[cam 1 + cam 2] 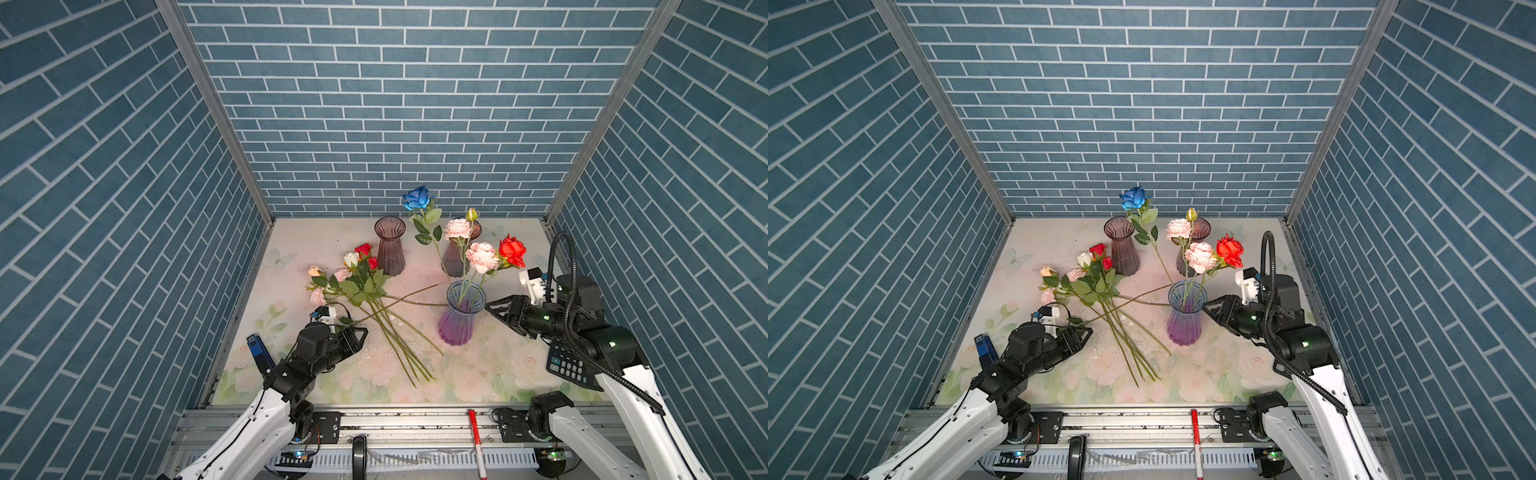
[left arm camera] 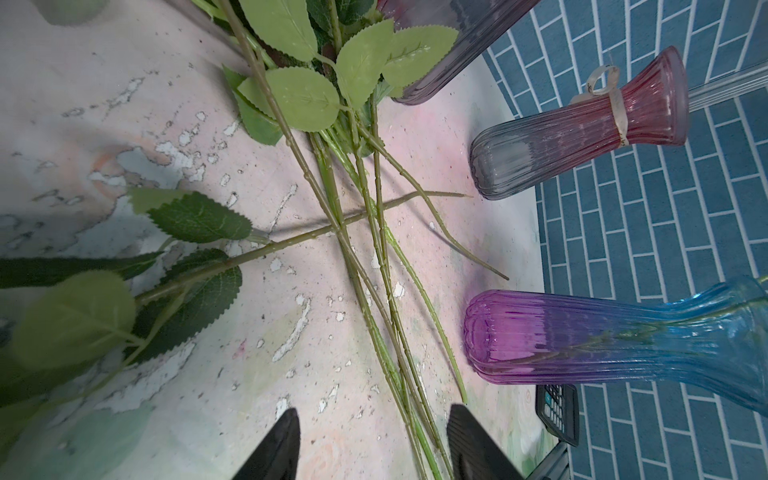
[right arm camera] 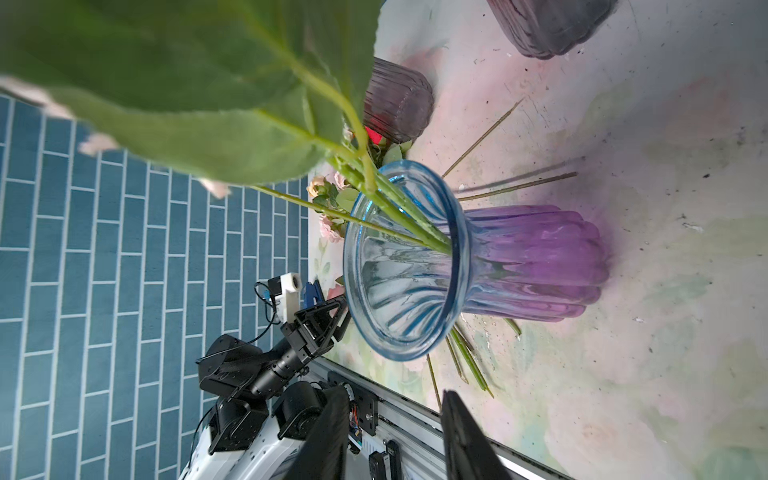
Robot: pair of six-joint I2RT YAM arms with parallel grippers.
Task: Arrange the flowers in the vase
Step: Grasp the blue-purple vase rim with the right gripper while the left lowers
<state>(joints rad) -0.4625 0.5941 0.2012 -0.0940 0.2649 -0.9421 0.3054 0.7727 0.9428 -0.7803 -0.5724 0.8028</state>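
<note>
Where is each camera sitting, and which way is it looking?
Top views: high above the front, looking down at the table and flowers; the left arm and right arm show.
Left wrist: on the left arm, low, facing loose stems and the blue-purple vase; left gripper tips show.
Right wrist: on the right arm, facing that vase's mouth; right gripper tips and the left arm show.
Shared: every view shows the blue-purple vase.

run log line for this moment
left claw open by loose stems | right claw open beside blue-purple vase | some flowers in vase
</note>
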